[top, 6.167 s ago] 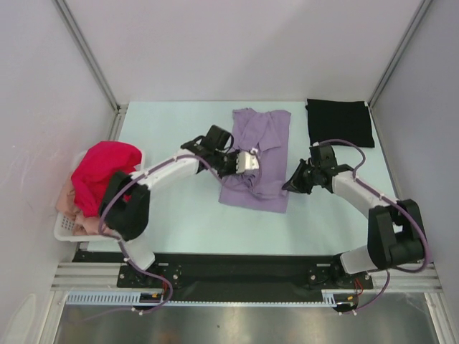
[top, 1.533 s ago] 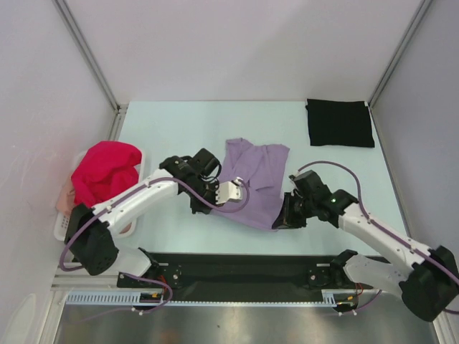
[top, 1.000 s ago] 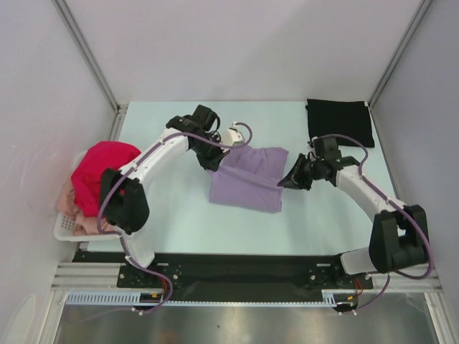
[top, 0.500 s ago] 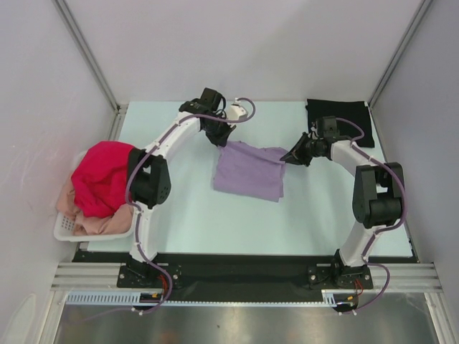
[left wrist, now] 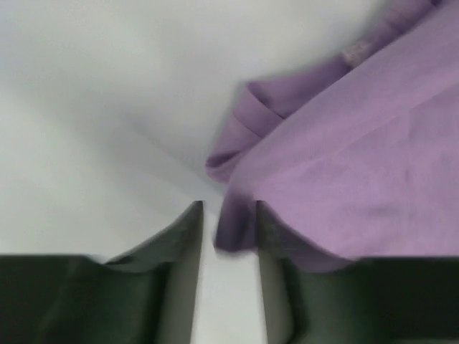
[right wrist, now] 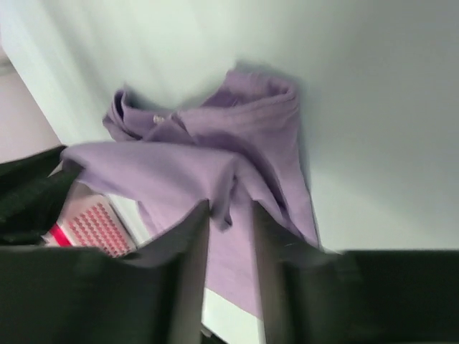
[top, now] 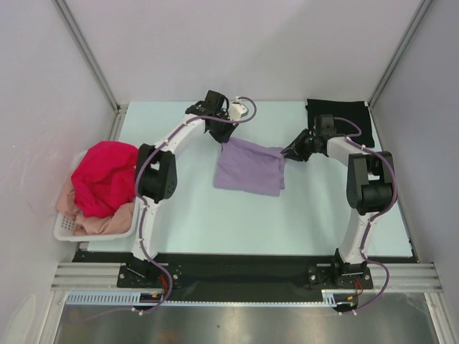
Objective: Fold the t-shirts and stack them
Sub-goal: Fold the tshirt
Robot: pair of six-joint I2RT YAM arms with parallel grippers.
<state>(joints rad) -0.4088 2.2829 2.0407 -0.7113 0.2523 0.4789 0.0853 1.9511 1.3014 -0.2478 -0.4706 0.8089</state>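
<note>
Left pincer (left wrist: 229, 215) and right pincer (right wrist: 229, 211) are standing slightly parted at the far corners of the lavender t-shirt (top: 249, 166), each with a cloth corner lying loose between its fingers. Progress is looking partial: the black t-shirt (top: 351, 118) is lying folded at the far right and the lavender t-shirt is getting folded, while the magenta t-shirt (top: 104, 175) and peach-pink t-shirt (top: 100, 223) are waiting heaped in the white basket (top: 64, 228), nothing stacked. Against six seconds earlier, the lavender t-shirt is now lying doubled into a shorter rectangle, both arms reaching farther out.

peach-pink shirt (top: 107, 223) mostly buried, lavender shirt (left wrist: 344, 165) blurred
</note>
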